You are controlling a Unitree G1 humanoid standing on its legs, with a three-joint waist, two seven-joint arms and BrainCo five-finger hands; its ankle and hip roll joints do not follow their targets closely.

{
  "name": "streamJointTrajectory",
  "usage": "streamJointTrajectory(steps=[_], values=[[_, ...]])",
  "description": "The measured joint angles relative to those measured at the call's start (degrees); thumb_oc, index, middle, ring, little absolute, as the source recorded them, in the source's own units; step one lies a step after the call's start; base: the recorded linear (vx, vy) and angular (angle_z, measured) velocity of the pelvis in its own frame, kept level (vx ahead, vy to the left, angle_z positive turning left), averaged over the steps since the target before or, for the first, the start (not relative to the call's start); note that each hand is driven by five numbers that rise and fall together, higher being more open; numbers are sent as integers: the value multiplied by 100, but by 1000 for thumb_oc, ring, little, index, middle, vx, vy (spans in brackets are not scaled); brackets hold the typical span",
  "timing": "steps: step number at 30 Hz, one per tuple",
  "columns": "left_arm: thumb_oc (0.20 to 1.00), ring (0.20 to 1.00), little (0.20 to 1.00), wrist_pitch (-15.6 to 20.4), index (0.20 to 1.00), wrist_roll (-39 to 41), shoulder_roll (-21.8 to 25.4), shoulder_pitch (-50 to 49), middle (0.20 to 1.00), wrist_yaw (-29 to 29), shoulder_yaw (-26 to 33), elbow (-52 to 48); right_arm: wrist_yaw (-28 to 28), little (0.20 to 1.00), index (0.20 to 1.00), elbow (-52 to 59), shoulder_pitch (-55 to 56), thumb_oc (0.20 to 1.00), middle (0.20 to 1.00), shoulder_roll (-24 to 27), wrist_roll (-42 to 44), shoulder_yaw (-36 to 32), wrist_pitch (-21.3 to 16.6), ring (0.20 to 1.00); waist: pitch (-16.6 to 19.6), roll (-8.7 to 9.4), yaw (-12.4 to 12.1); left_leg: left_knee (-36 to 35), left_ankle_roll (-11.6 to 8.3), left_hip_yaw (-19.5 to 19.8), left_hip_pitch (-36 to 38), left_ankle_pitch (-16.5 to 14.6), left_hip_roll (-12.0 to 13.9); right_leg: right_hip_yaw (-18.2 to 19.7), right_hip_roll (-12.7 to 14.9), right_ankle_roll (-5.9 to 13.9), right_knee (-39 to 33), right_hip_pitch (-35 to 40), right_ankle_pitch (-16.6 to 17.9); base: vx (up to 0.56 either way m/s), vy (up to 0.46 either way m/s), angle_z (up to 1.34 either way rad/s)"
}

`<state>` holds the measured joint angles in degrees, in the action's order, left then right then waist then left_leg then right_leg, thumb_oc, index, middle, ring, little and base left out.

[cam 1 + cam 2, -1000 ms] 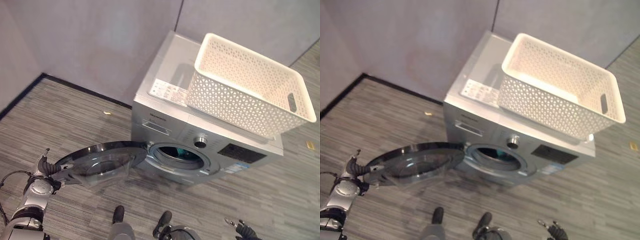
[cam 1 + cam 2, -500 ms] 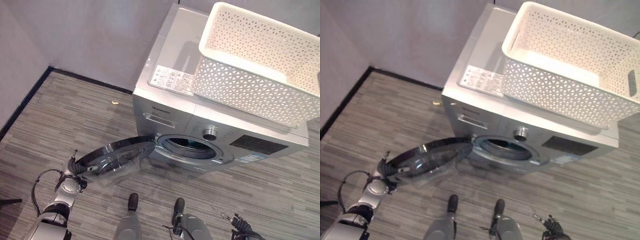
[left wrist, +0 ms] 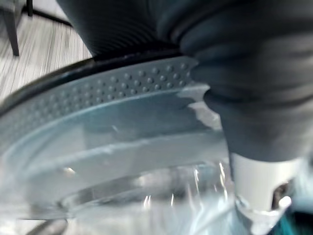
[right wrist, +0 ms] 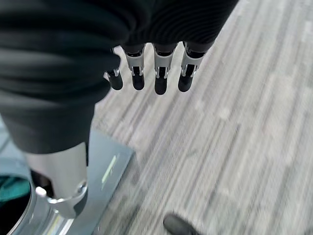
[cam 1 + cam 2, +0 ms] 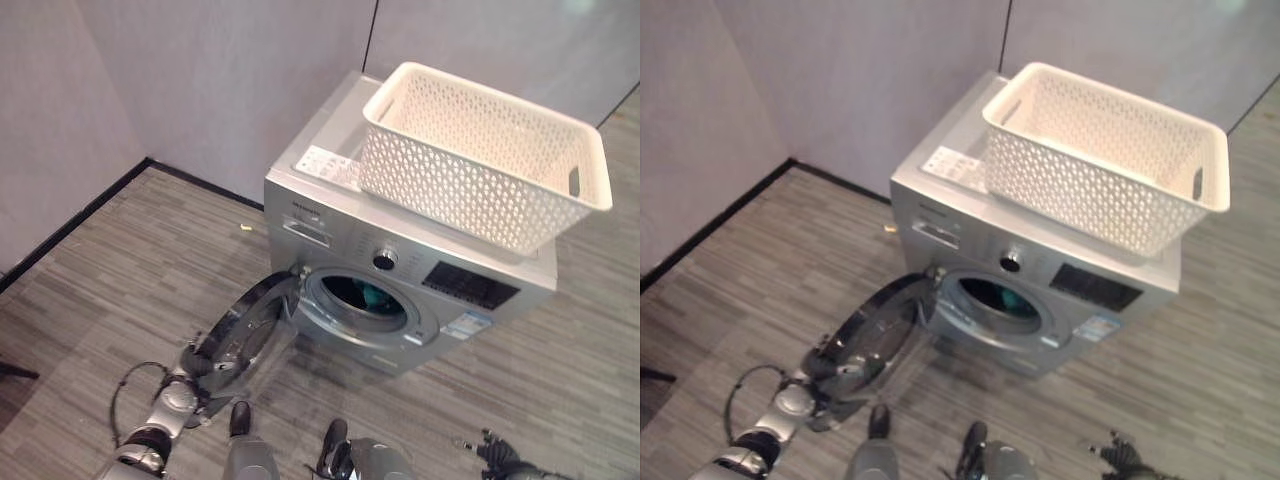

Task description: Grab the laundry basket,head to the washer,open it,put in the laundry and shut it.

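A silver front-loading washer [image 5: 330,135] stands against the grey wall, with the white lattice laundry basket [image 5: 480,150] on its lid. Its round glass door [image 5: 245,330] hangs about half open to the left of the drum opening. A teal cloth [image 5: 375,296] lies inside the drum. My left hand [image 5: 185,392] rests against the door's outer edge, and the door's dotted rim [image 3: 122,103] runs right under that wrist. Low at the right my right hand [image 5: 497,455] hangs open, its fingers [image 4: 156,76] straight over the floor, holding nothing.
Grey walls with a black skirting [image 5: 80,215] close the corner behind and left of the washer. A small yellow scrap [image 5: 245,228] lies on the striped floor near the wall. A dark furniture leg [image 5: 12,371] stands at the far left.
The door has swung from wide open to about half open, towards the washer, and my left hand moved with it. The camera has also shifted. The right hand stays low.
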<state>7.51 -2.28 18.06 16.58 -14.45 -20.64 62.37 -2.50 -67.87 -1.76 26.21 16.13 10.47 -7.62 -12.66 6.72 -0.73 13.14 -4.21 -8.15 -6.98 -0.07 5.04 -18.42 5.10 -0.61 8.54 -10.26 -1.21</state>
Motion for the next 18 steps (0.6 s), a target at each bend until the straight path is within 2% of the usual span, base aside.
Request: streamJointTrajectory(steps=[1,2,3,4,5,6,7,8,9,10,11,12,13,14,15,16,17,18], values=[[1000,1000,1000,7,1000,-1,-100,27,1000,1,-91,-27,4,1000,1000,122,63,1000,1000,53,-1,5,-44,1000,2,21,74,210,155,-26,74,-305,-288,89,61,91,-145,-61,214,-195,79,13],[1000,1000,1000,47,1000,-8,-191,51,1000,25,-111,-69,13,1000,1000,114,34,1000,1000,78,-2,-5,-53,1000,-16,-11,127,79,335,-38,200,-454,-492,88,85,140,-236,-127,238,-181,112,13],[1000,1000,1000,131,1000,-7,-345,222,1000,105,-318,-133,26,1000,1000,106,29,1000,1000,38,-11,49,-30,1000,-33,17,171,-277,601,148,498,-594,-904,384,25,301,-274,-403,619,-111,79,0],[1000,1000,1000,187,1000,4,-451,282,1000,111,-333,-209,36,1000,1000,89,12,1000,1000,-7,-14,72,-4,1000,-31,-48,193,-621,785,270,717,-727,-1015,426,-87,269,-321,-520,706,-61,104,-14],[1000,1000,1000,187,1000,23,-456,370,1000,106,-311,-344,13,1000,1000,72,2,1000,1000,-291,-15,-24,19,1000,-112,78,204,-1166,872,177,939,-677,-1052,429,-144,426,-417,-578,710,-63,127,-34],[1000,1000,1000,83,1000,81,-516,612,1000,73,-306,-375,42,1000,1000,-5,-46,1000,1000,-620,-20,-26,44,1000,-285,50,167,-1154,1028,-69,806,-523,-720,36,-148,453,-117,-657,346,-101,171,-55],[1000,1000,1000,-15,1000,82,-479,777,1000,83,-494,-401,45,1000,1000,-21,70,1000,1000,-943,-19,-42,54,1000,-390,112,202,-1048,977,-238,689,-476,-586,78,36,316,1302,-855,3,-233,230,-50],[1000,1000,1000,-19,1000,77,-470,782,1000,107,-564,-390,44,1000,1000,-17,185,1000,1000,-1020,-19,-40,55,1000,-335,212,237,-985,979,-213,645,-491,-685,126,165,497,1308,-737,-67,-258,143,-16],[1000,1000,1000,-34,1000,19,-491,920,1000,142,-789,-316,45,1000,1000,82,389,1000,1000,-1134,-1,75,53,1000,-384,373,449,-501,1030,-152,253,-597,-867,377,285,387,779,-528,-74,-264,85,-7],[1000,1000,1000,-23,1000,-40,-619,973,1000,161,-796,-309,130,1000,1000,145,382,1000,1000,-1089,-8,221,66,1000,-404,261,568,-471,961,-46,38,-552,-769,464,196,677,671,-679,44,-169,-26,-18],[1000,1000,1000,-39,1000,-60,-647,1094,1000,199,-823,-225,139,1000,1000,227,340,1000,1000,-1101,-6,343,93,1000,-494,208,691,-365,956,-79,-106,-509,-698,630,114,784,704,-800,141,-166,-18,-24],[1000,1000,1000,-56,1000,-71,-693,1222,1000,203,-847,-208,157,1000,1000,406,320,1000,1000,-1103,-10,449,121,1000,-577,182,818,-323,1019,-123,-275,-451,-655,1145,-16,752,920,-1017,67,-211,28,-9],[1000,1000,1000,-71,1000,-156,-762,1372,1000,135,-950,-124,160,1000,1000,520,315,1000,1000,-1109,-13,558,140,1000,-624,226,869,-386,1008,-318,-365,-311,-569,1299,-37,754,1247,-1213,-75,-259,41,-53],[1000,1000,1000,-239,1000,-313,-769,1621,1000,-51,-1253,176,147,1000,1000,624,252,1000,1000,-1279,-13,844,144,1000,-669,550,853,74,859,-694,-468,-449,-553,672,116,642,935,-915,160,-195,0,-115],[1000,1000,1000,-369,1000,-298,-770,1707,1000,-159,-1443,189,145,1000,1000,603,58,1000,1000,-1317,-16,916,95,1000,-663,582,844,250,984,-704,-537,-696,-600,794,-69,620,-67,-518,433,-108,-70,-190],[1000,1000,1000,-413,1000,-277,-911,1835,1000,-195,-1435,171,138,1000,1000,577,-140,1000,1000,-1239,-19,1001,77,1000,-637,364,763,-241,1207,-657,-389,-666,-540,488,-216,993,-329,-419,397,-17,-120,-201],[1000,1000,1000,-473,1000,-220,-1099,2052,1000,-254,-1470,181,116,1000,1000,562,-201,1000,1000,-1292,-17,984,68,1000,-656,386,735,-446,1134,-841,-253,-497,-498,533,-125,920,-48,-450,283,-2,-138,-148],[1000,1000,1000,-502,1000,-145,-1353,2247,1000,-302,-1593,181,123,1000,1000,573,-137,1000,1000,-1278,-19,990,54,1000,-634,334,841,-518,1031,-800,-239,-386,-487,657,-71,963,-14,-333,290,-1,-100,-68]])
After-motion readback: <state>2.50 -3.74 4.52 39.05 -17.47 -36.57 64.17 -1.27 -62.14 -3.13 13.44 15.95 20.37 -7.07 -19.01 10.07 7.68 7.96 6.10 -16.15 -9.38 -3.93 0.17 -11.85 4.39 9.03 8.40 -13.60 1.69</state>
